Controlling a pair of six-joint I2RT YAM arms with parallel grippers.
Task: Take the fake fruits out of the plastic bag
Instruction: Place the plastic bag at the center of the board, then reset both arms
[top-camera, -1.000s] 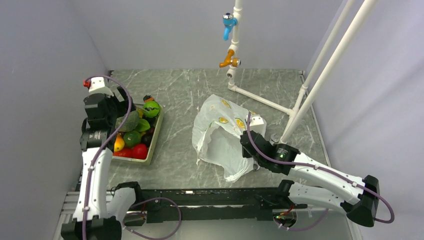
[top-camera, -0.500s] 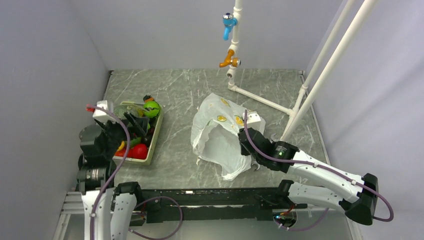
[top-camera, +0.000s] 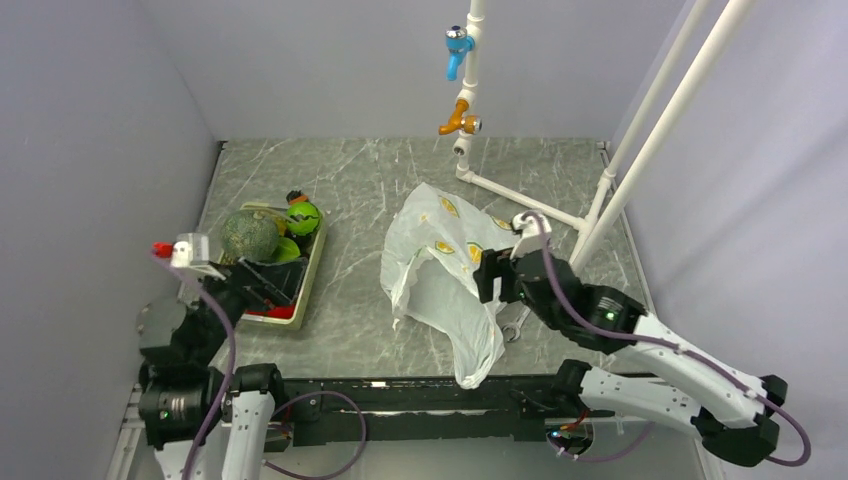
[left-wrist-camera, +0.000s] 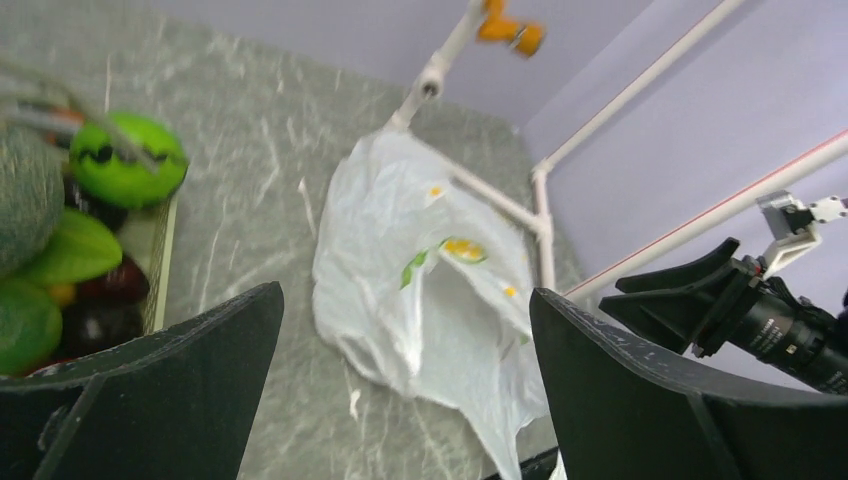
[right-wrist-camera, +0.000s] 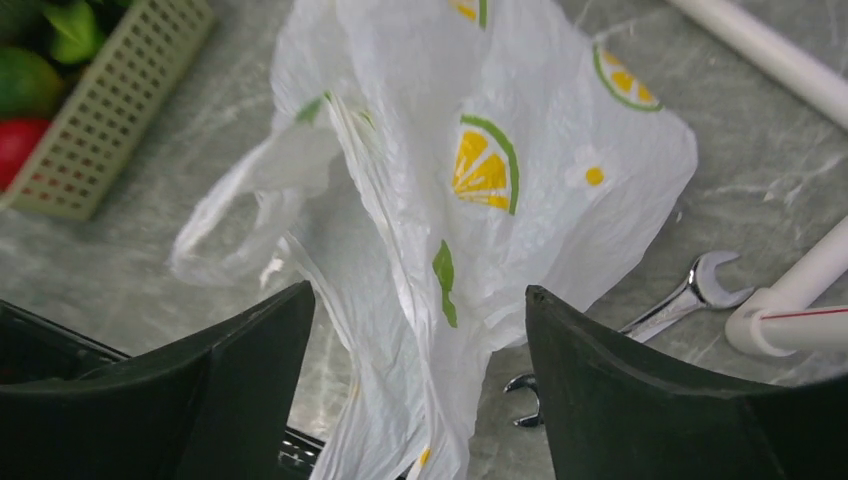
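1. Grey marbled table (top-camera: 360, 190), boxed in by pale walls, carries the plastic bag (top-camera: 440, 265) right of centre. The bag is crumpled and limp, printed with lemon slices, and a thin tail of it trails toward the near edge.
2. The fake fruits (top-camera: 268, 240) sit well apart from the bag, piled in a cream tray (top-camera: 312, 268) at the left. A ribbed melon (top-camera: 249, 234) and a green ball (top-camera: 303, 217) lie at the far end. A red fruit (right-wrist-camera: 18, 146) lies at the near end, with more green and dark pieces between.
3. The right gripper (right-wrist-camera: 417, 290) hangs over the bag's right side with its fingers (right-wrist-camera: 640, 390) spread wide. In the wrist view the bag's film runs down through the gap between them. The fingers are not pressed together on it, and I cannot tell whether either finger touches it.
4. The left gripper (left-wrist-camera: 405, 292) is also spread wide, with nothing between its fingers (left-wrist-camera: 170, 380). From above it sits over the near end of the tray and hides part of the fruit there. Its camera looks across the table at the bag.
5. A wrench (right-wrist-camera: 685, 292) lies on the table just beside the bag's right edge, partly under the right arm in the top view. The jaw at the wrench's other end shows beside the hanging fold.
6. A white pipe frame (top-camera: 520, 200) runs along the table behind the bag and rises at the right. A blue tap (top-camera: 457, 45) and an orange tap (top-camera: 458, 120) are mounted on its upright at the back.
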